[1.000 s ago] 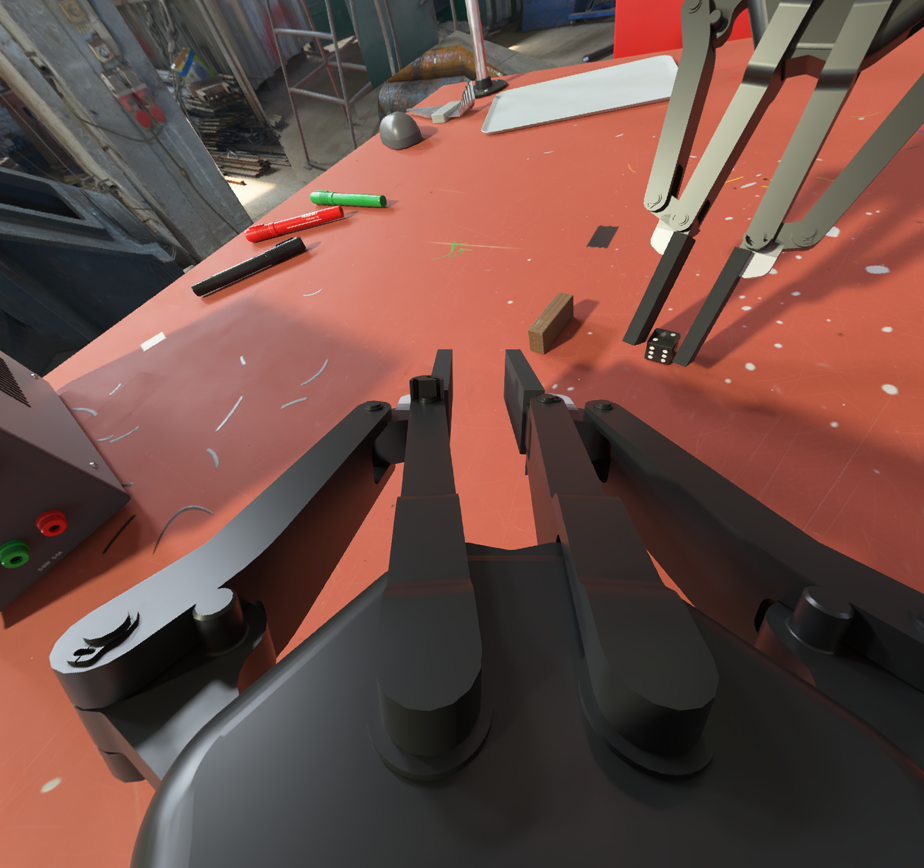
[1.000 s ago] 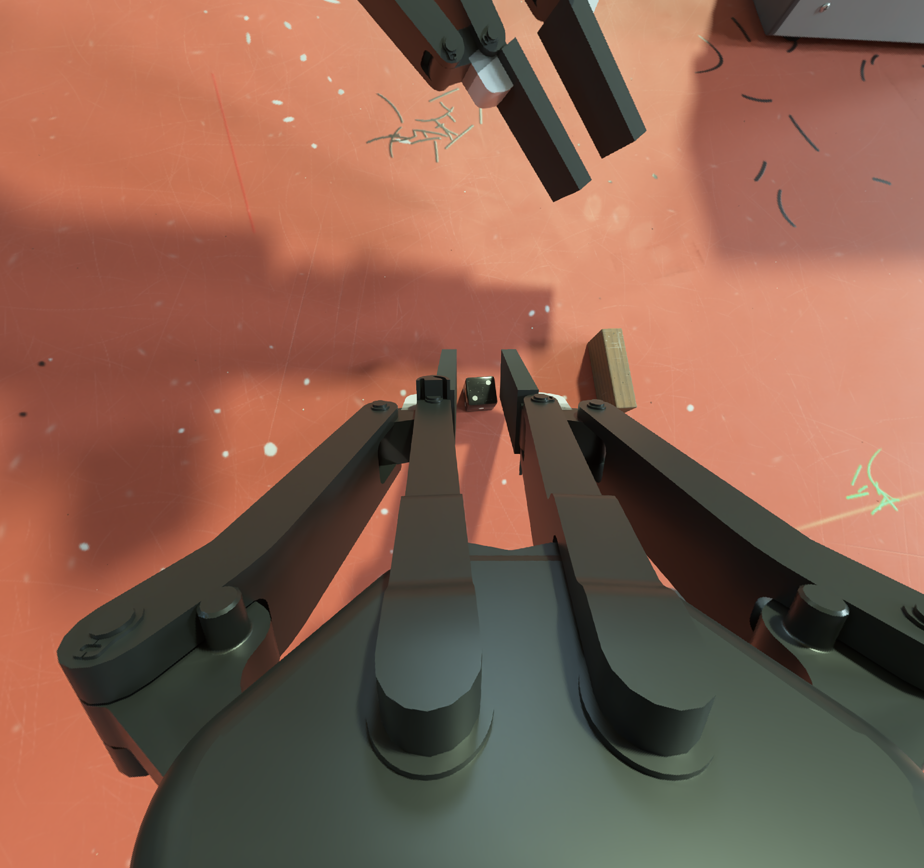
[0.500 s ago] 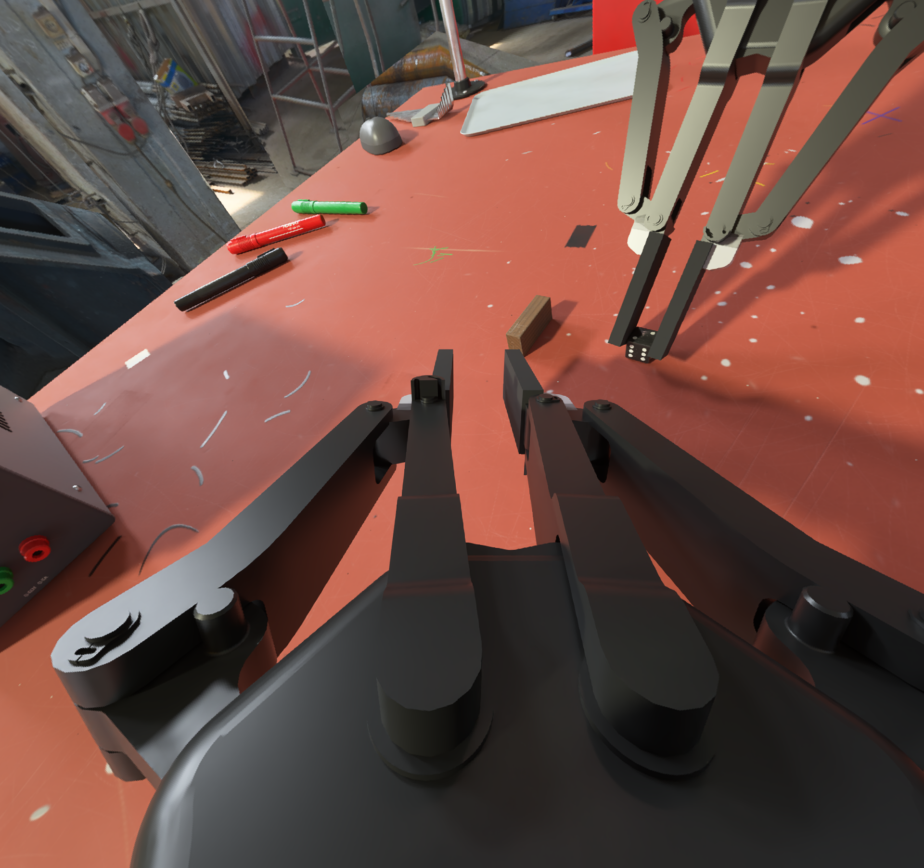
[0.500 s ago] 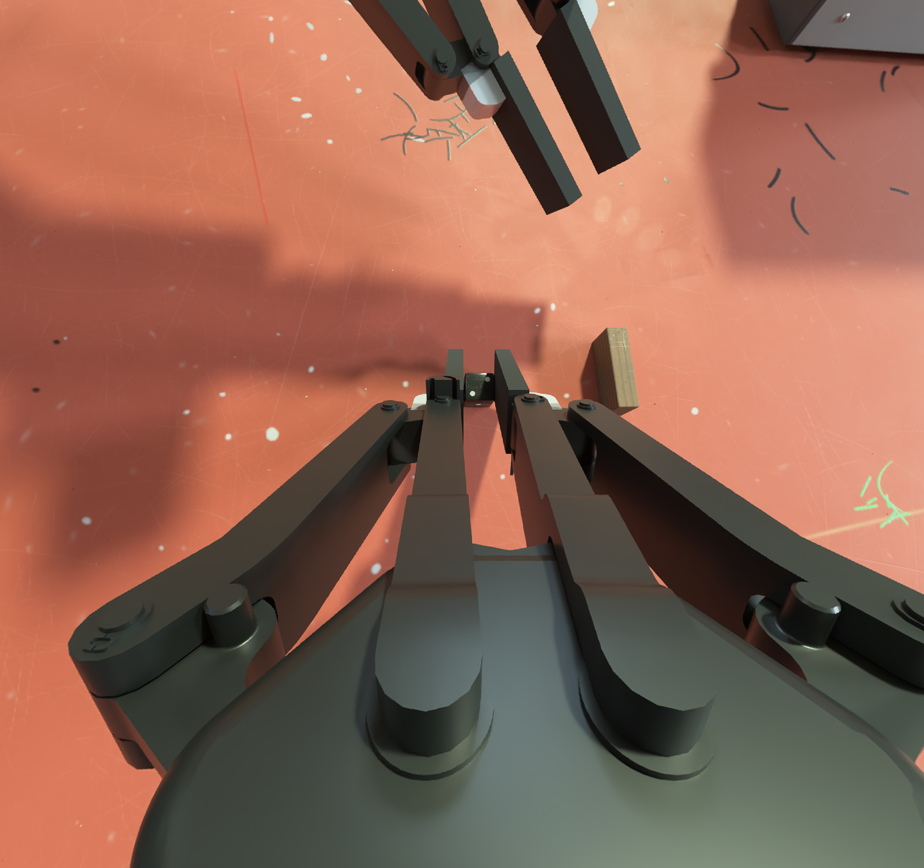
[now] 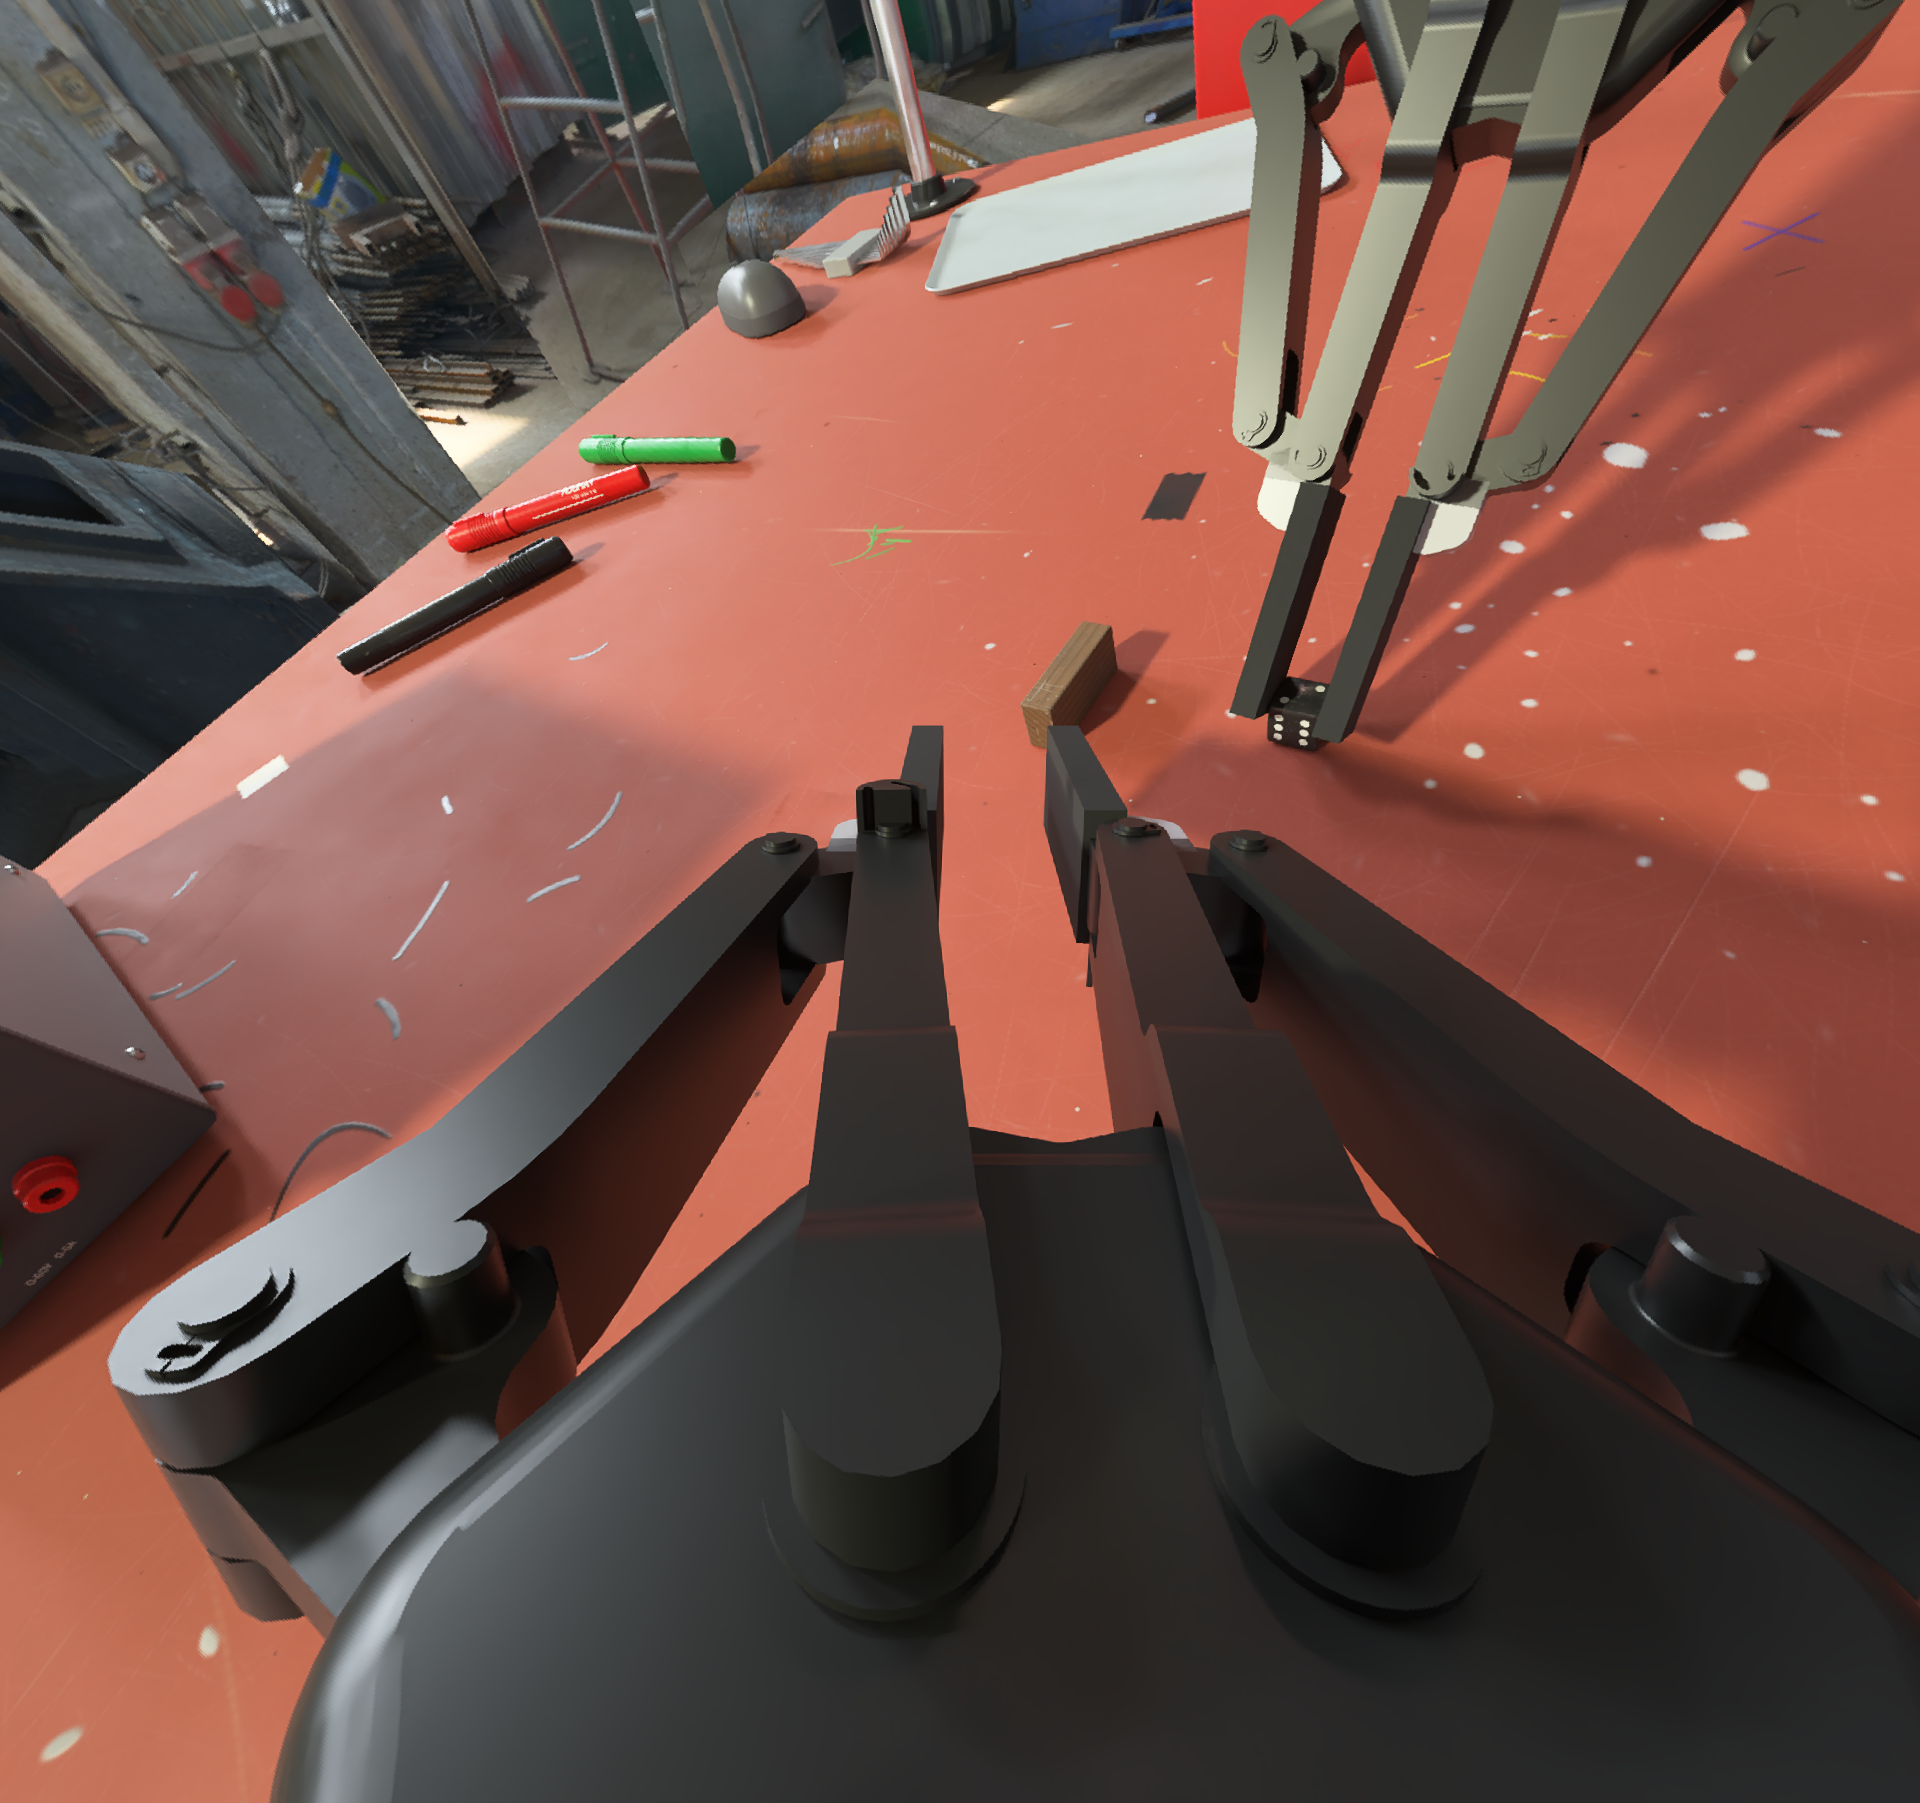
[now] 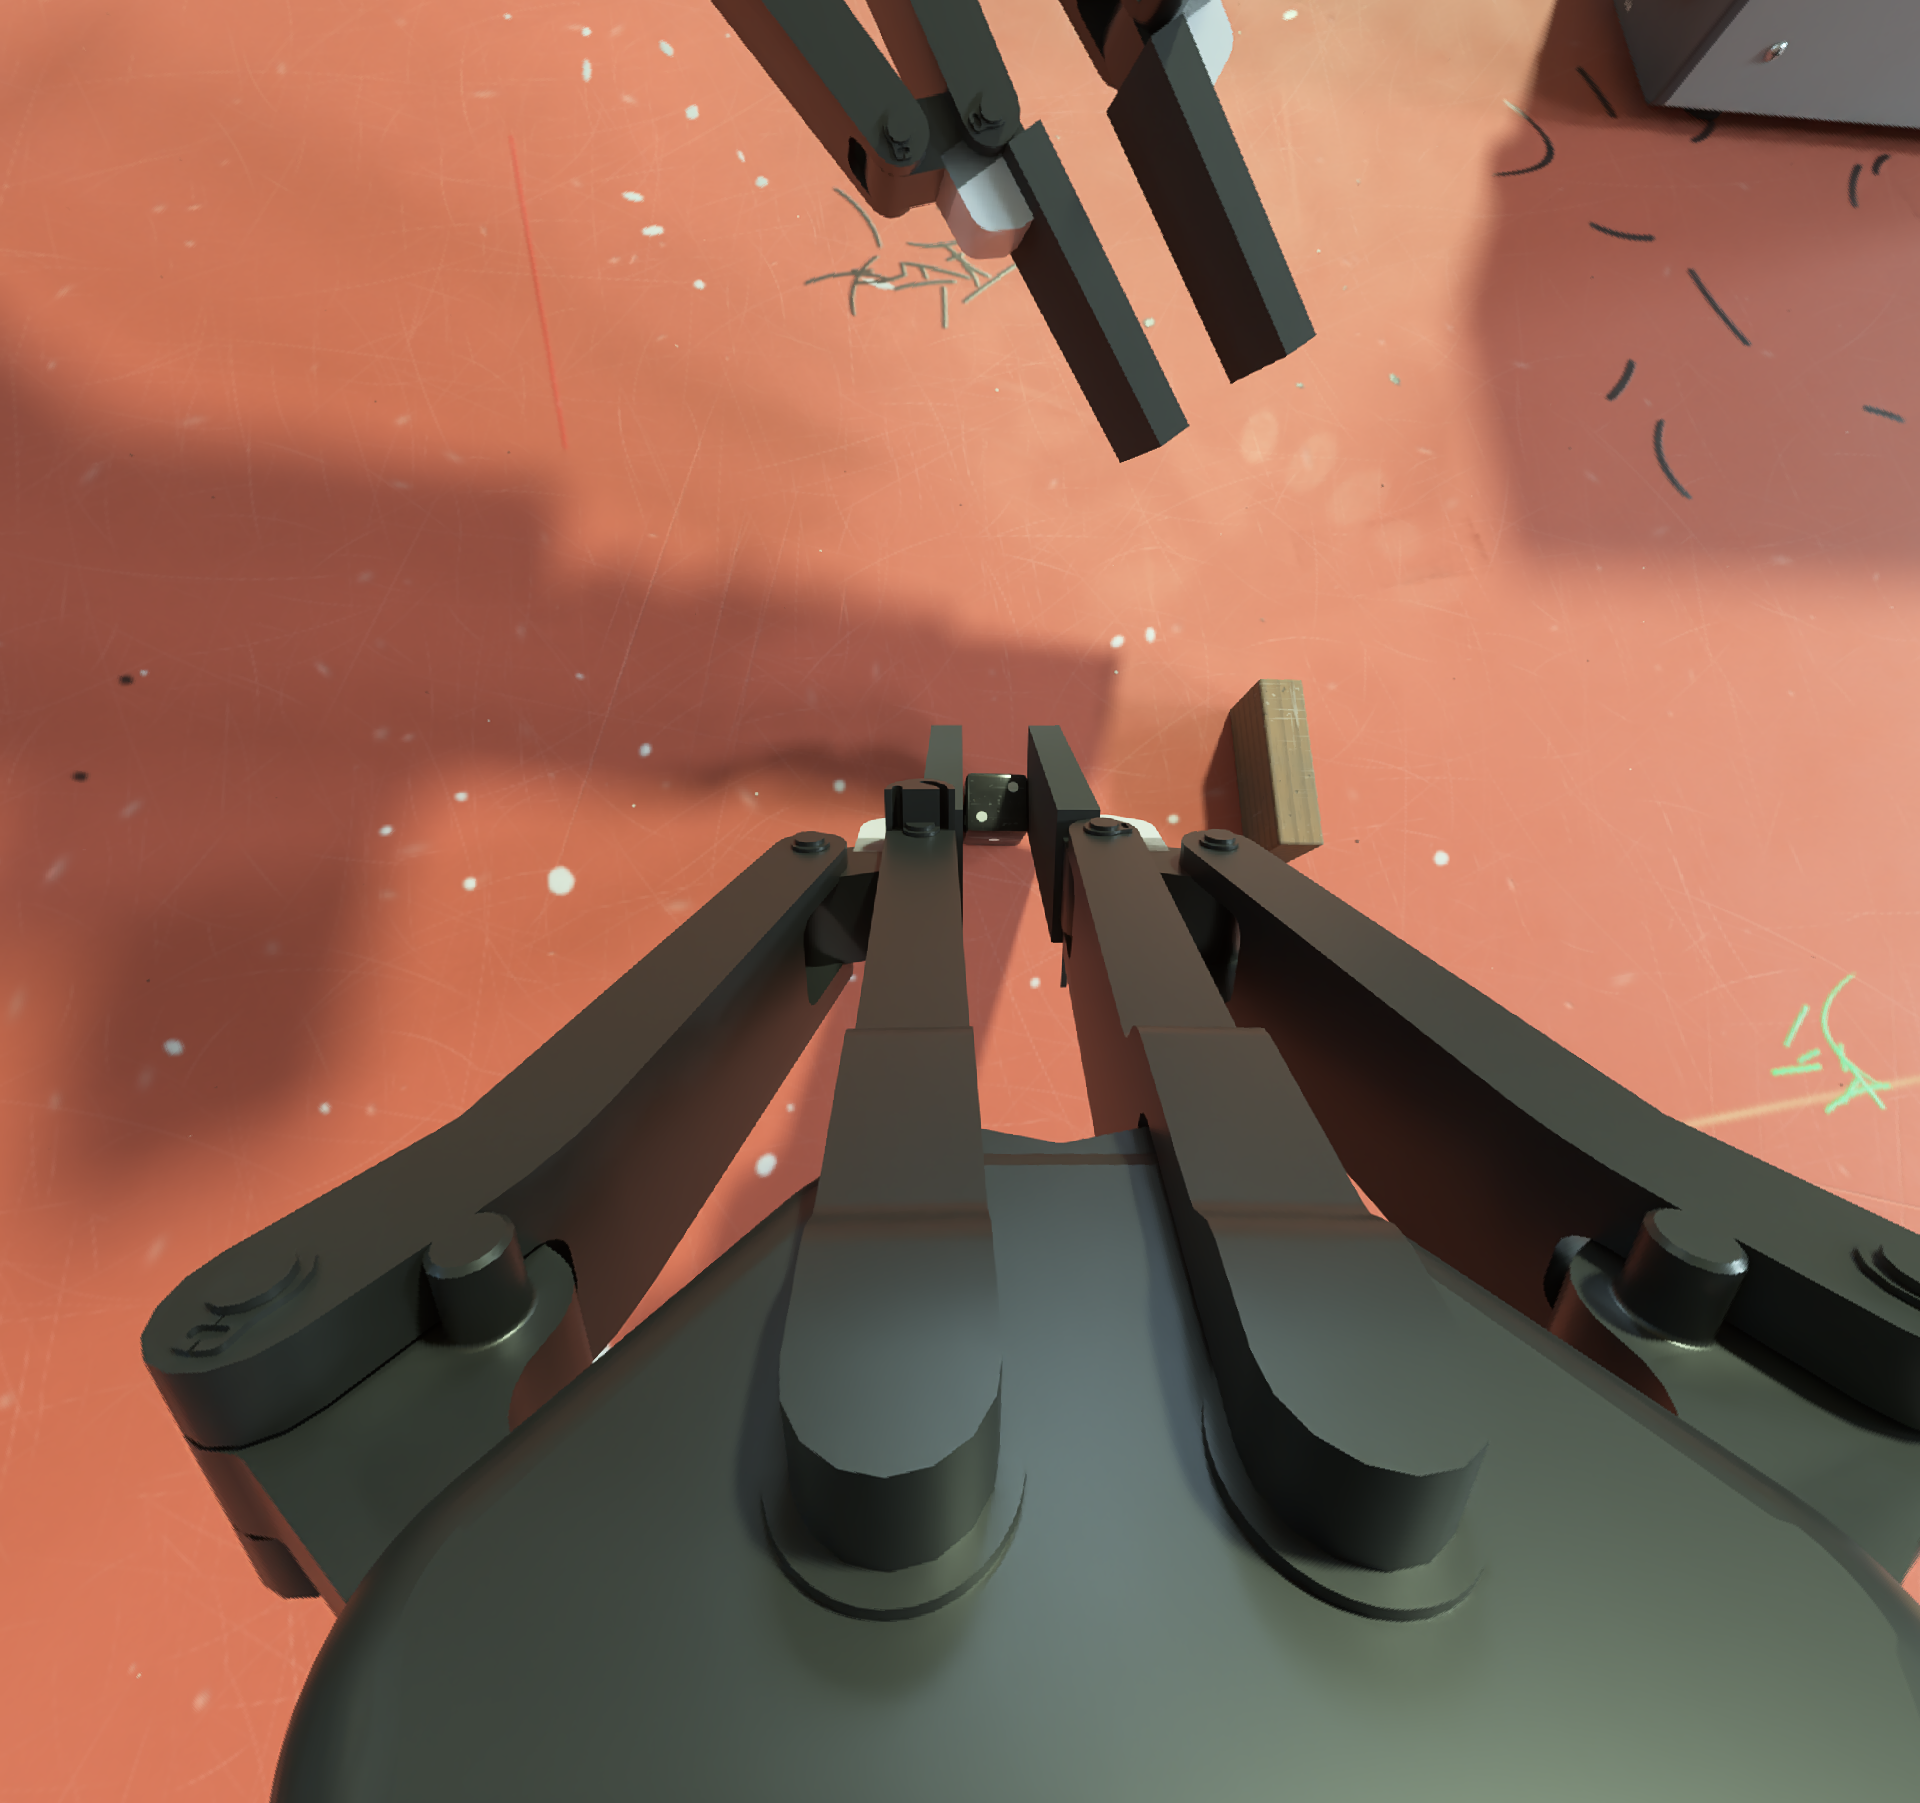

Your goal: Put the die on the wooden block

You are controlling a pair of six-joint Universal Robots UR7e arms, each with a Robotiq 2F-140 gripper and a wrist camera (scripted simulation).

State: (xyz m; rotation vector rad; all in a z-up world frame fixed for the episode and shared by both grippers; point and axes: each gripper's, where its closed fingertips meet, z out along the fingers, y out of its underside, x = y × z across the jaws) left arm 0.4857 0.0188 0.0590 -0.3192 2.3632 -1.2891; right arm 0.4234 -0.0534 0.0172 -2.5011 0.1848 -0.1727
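Right gripper [image 6: 995, 766] had narrowed from loose straddle a second earlier, now clamped on black die [image 6: 994, 803], still at table level just beside wooden block [image 6: 1276, 766]. Grasp looked complete; lift next. Left gripper [image 5: 992, 766] hovered, parted, empty.

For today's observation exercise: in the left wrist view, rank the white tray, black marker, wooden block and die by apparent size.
1. White tray, though farthest.
2. Black marker.
3. Wooden block.
4. Die, between the right claw's fingers.
Differing distances make true sizes unsure.
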